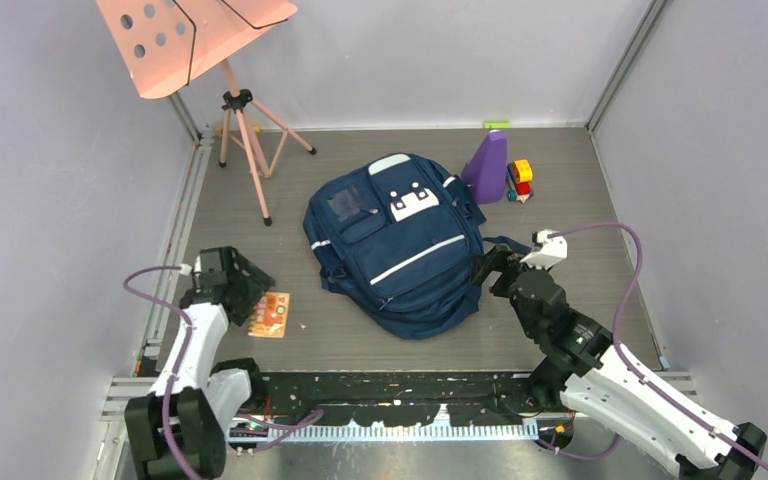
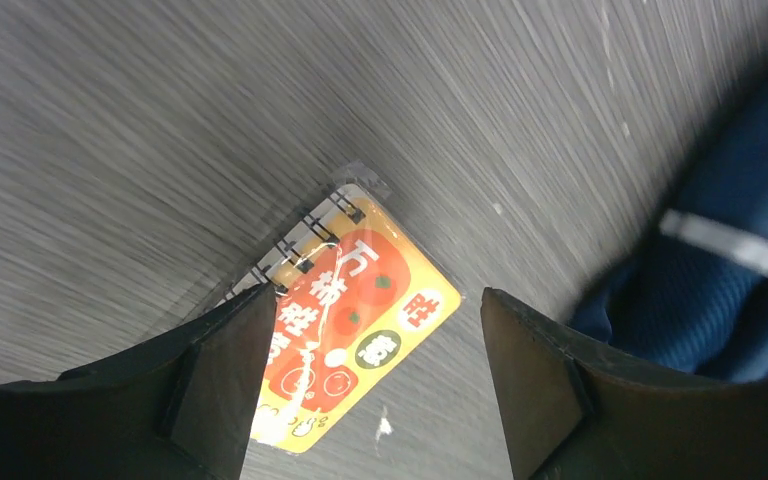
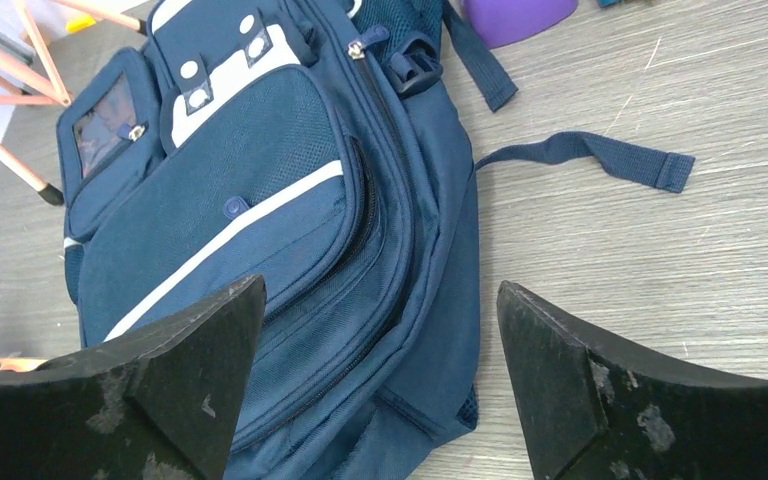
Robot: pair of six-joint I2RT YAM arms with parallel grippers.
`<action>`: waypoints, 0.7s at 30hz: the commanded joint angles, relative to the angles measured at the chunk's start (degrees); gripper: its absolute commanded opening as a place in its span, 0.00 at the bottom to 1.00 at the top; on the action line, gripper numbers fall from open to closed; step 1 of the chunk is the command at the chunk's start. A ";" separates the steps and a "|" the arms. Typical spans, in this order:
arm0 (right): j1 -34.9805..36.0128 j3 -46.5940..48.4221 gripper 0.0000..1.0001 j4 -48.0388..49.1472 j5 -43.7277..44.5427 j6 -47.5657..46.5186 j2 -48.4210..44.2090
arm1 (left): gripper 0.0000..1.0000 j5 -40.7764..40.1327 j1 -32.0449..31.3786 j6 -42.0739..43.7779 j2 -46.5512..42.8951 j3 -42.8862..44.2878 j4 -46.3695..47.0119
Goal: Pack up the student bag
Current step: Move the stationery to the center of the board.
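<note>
Across the grey bench (image 1: 560, 330) the biggest thing is the student bag (image 1: 395, 240), lying flat in the middle with its front pockets up and its top toward the far wall. Every zip in the right wrist view looks shut, so nothing appears packed yet. At the far left stands a pink music stand (image 1: 195, 40) on its tripod. Just off the bag's far right corner sits a purple cone (image 1: 487, 165), with a small colourful toy (image 1: 521, 180) beside it.

Now the arms. The right hand (image 3: 380, 295) sits at the bag's near right edge, jaws wide apart and gripping nothing, looking along the main zip line. A loose strap (image 3: 580, 155) trails on the bench to the right of the bag. On the near left, the left hand (image 2: 375, 300) hangs low over a little orange spiral notebook (image 1: 270, 313), jaws spread to either side of it and not yet closed. The notebook lies flat on the bench, near the bag's left side but apart from it.

This looks like the opening step: first item being fetched, bag waiting to be unzipped. Next, the left hand likely needs to drop and pinch a thin, flat, plastic-wrapped notebook by its edge, which is tricky. The right hand would need to find a zip pull and open a compartment.
</note>
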 commanded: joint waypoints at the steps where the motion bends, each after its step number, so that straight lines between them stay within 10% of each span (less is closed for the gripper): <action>1: -0.10 3.34 0.90 2.56 -2.64 0.83 3.75 | 0.77 -2.64 -10.67 -7.29 -4.01 -1.49 -0.73; 6: -0.08 6.17 0.85 3.68 -7.89 0.34 8.75 | 0.77 -3.50 -17.76 -5.02 -5.57 -0.17 -1.86; 21: 12.57 17.56 0.75 14.17 -17.51 -0.58 30.21 | 0.97 -7.44 -13.32 8.13 -4.19 6.59 -8.53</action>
